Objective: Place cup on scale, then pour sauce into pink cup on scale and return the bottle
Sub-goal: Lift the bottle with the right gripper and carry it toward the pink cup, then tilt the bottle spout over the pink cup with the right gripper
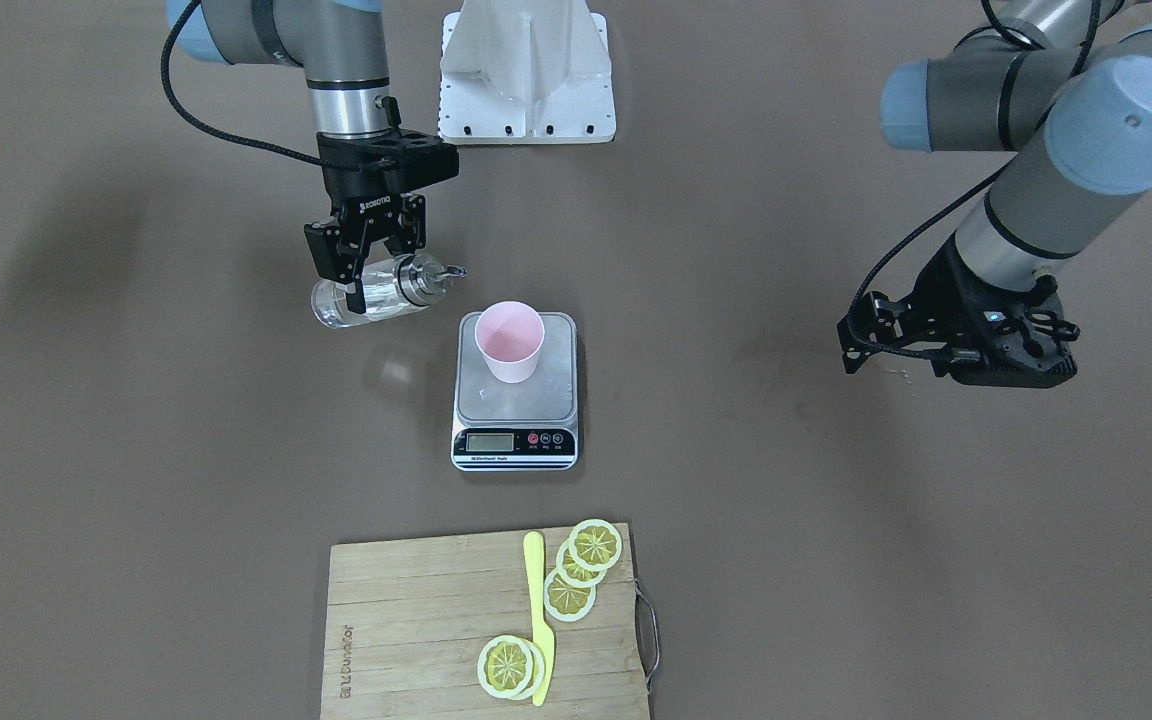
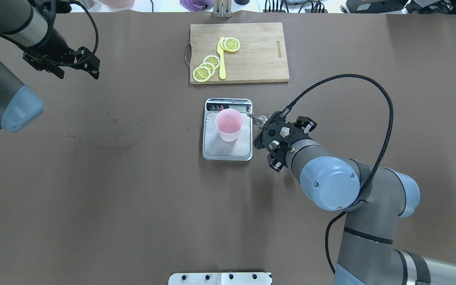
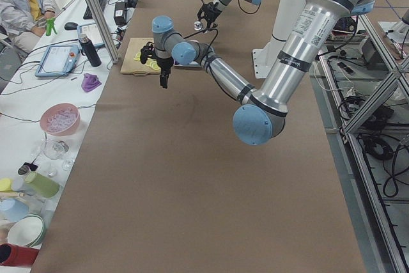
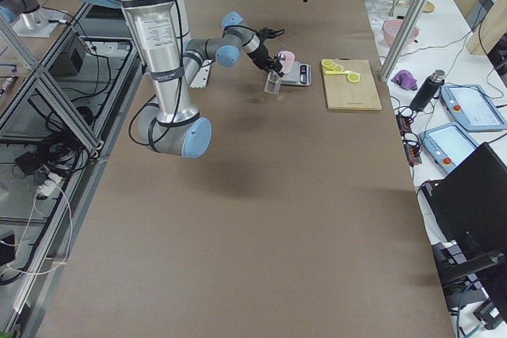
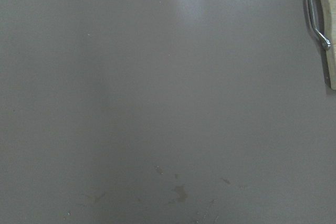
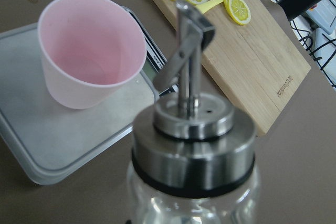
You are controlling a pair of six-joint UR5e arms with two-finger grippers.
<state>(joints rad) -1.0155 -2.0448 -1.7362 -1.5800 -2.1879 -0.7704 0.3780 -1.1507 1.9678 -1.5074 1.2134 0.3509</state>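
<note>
2 arms logged | right gripper [image 1: 374, 280] clasps tilted bottle [image 1: 333, 304] beside scale [image 1: 536, 400] | cup [image 1: 509, 342] upright on scale | left gripper [image 1: 871, 335]: open and empty.

Bare brown table [image 5: 147, 98], cutting board [image 5: 332, 35] handle [image 5: 315, 9] at right edge
</note>
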